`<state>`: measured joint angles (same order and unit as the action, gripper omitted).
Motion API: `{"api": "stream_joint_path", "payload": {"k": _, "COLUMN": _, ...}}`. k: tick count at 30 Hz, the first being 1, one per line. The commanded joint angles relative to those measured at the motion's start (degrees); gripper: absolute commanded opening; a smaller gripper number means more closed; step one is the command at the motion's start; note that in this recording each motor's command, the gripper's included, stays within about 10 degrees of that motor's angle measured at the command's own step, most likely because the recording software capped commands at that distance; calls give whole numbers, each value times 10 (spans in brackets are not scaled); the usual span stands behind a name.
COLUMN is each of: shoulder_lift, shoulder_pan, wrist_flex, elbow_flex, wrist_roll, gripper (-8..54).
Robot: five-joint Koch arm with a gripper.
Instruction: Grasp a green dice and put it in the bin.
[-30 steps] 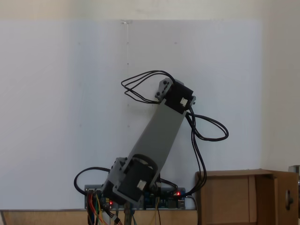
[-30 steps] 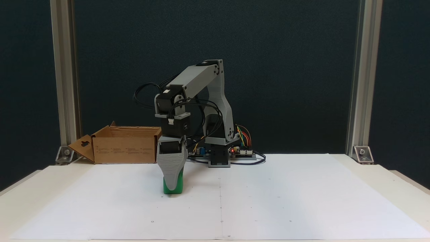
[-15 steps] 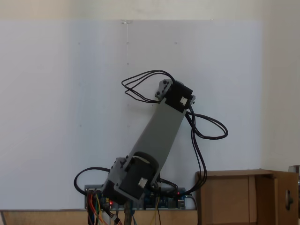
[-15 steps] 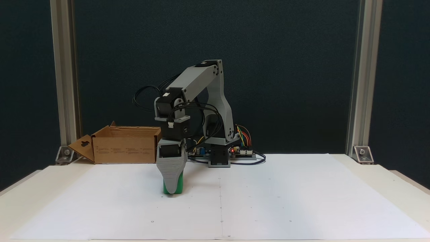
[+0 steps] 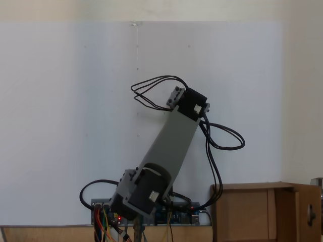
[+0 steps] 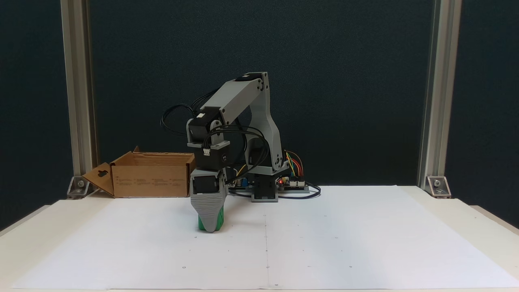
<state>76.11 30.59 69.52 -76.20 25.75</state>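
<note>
- White paper covers the bench nearest the front camera, bare in the foreground.
- Further back, left of centre, the pincer points straight down with its broad grey jaw facing the camera.
- Behind that jaw the dice shows as green edges on either side, sitting on or just above the paper; contact cannot be told.
- One jaw hides the other, so whether the pincer is spread or pinching cannot be told.
- Behind stands the arm, seen from above in a fixed view.
- Farthest left rests the bin, well apart from the dice, open flap outward; also.
</note>
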Motion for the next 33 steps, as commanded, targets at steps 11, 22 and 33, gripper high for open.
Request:
{"api": "stream_joint_path", "payload": {"k": 11, "shoulder_lift": 36, "shoulder_pan": 13, "wrist_flex": 171, "elbow_flex": 350, "wrist_roll": -135, "gripper": 120}}
{"api": "stream_joint_path", "payload": {"k": 22, "shoulder_lift": 57, "shoulder_pan": 185, "wrist_flex": 243, "elbow_flex": 516, "wrist_roll": -130, "gripper": 120}}
{"api": "stream_joint_path", "payload": {"k": 33, "shoulder_lift": 55, "shoulder_pan": 432, "wrist_flex": 241, "elbow_flex": 592, "wrist_roll": -95, "gripper": 121}}
